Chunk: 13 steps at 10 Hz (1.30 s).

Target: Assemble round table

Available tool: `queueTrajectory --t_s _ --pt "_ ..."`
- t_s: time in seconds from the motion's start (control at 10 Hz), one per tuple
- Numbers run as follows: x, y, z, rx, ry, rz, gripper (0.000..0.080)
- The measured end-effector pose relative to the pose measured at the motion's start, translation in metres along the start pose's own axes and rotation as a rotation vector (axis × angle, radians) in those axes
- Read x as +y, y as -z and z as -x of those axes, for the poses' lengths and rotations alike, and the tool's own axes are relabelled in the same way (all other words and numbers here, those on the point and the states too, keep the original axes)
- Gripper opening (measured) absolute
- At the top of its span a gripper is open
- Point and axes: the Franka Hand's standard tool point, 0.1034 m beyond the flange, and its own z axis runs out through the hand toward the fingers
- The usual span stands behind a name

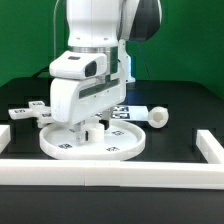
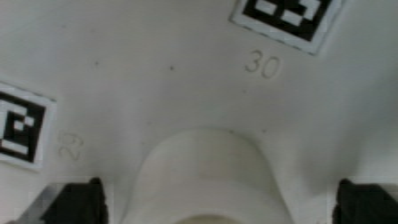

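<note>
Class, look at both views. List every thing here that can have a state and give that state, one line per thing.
round disc: lying flat on the table, tagged face up, under the pincer.
cylinder leg: lying on its side, unattached, to the exterior view's right of the disc.
cross-shaped foot: lying loose, at the exterior view's left.
pincer: open, lowered over the disc, fingers apart on either side of its raised centre, gripping nothing.

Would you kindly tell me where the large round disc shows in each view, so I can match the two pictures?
Exterior view: the round disc lies low in the middle, under the pincer.
Wrist view: the round disc fills nearly the whole picture.
Shared landmark: the square tags on the disc's face.
</note>
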Motion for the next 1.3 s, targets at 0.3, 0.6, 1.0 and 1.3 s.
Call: queueTrajectory --t_s 0.3,0.6,1.0,1.3 --pt "0.001 0.000 0.000 0.000 0.000 0.001 0.0403" --pt "0.001 0.000 0.000 0.000 0.000 0.001 0.0403" --pt "0.008 0.000 -0.023 0.015 0.019 0.002 0.0403" --pt "0.007 0.000 -0.054 0.036 0.030 0.012 0.0406"
